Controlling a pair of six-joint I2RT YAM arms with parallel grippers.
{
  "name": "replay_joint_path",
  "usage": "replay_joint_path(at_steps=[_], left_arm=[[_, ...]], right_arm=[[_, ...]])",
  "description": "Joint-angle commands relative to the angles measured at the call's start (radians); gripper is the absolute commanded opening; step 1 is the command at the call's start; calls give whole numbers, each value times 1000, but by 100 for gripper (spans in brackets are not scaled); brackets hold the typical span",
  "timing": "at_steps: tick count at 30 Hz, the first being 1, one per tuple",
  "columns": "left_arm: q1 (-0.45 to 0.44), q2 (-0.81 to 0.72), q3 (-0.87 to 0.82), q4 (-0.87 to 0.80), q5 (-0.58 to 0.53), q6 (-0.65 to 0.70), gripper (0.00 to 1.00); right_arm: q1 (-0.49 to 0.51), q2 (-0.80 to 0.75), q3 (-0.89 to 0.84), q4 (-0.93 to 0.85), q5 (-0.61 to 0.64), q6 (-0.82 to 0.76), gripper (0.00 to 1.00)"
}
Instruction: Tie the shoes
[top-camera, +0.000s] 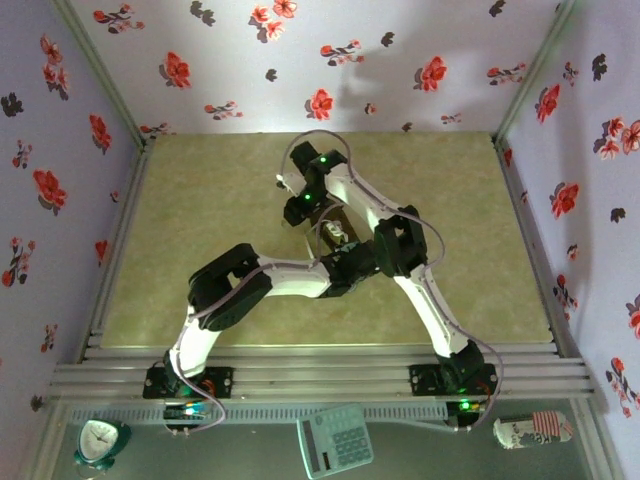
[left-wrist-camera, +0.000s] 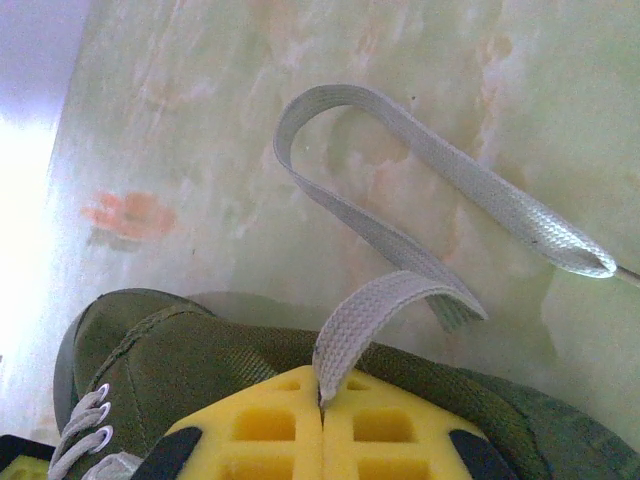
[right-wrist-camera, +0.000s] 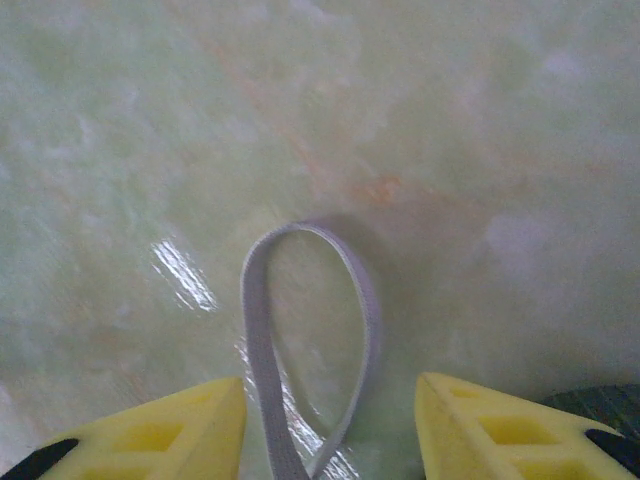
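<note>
The olive-green shoe (left-wrist-camera: 180, 360) lies just under my left gripper (left-wrist-camera: 322, 400), its eyelets (left-wrist-camera: 100, 410) at the lower left. That gripper is shut on a white lace (left-wrist-camera: 365, 310), which rises from the pinched yellow pads and curls out over the table into a long loop (left-wrist-camera: 330, 100). My right gripper (right-wrist-camera: 330, 425) is open and low over the table, its yellow fingers (right-wrist-camera: 180, 430) standing on either side of a small upright lace loop (right-wrist-camera: 310, 300). A dark edge of the shoe (right-wrist-camera: 600, 400) shows at its right. In the top view both arms cross over the table's middle (top-camera: 330, 235), hiding part of the shoe.
The table (top-camera: 200, 200) is pale green marbled, walled by floral panels on three sides. Beyond the near rail lie a clock (top-camera: 100, 440), a calculator (top-camera: 335, 440) and a can (top-camera: 533, 430).
</note>
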Motion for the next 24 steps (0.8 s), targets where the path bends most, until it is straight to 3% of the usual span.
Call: replay_joint_path(at_steps=[1, 24], left_arm=[[-33, 50, -1, 1, -16, 35, 0], [-53, 142, -70, 179, -155, 202, 0]], right_arm=[[18, 42, 33, -41, 67, -49, 49], [31, 32, 19, -177, -1, -49, 52]])
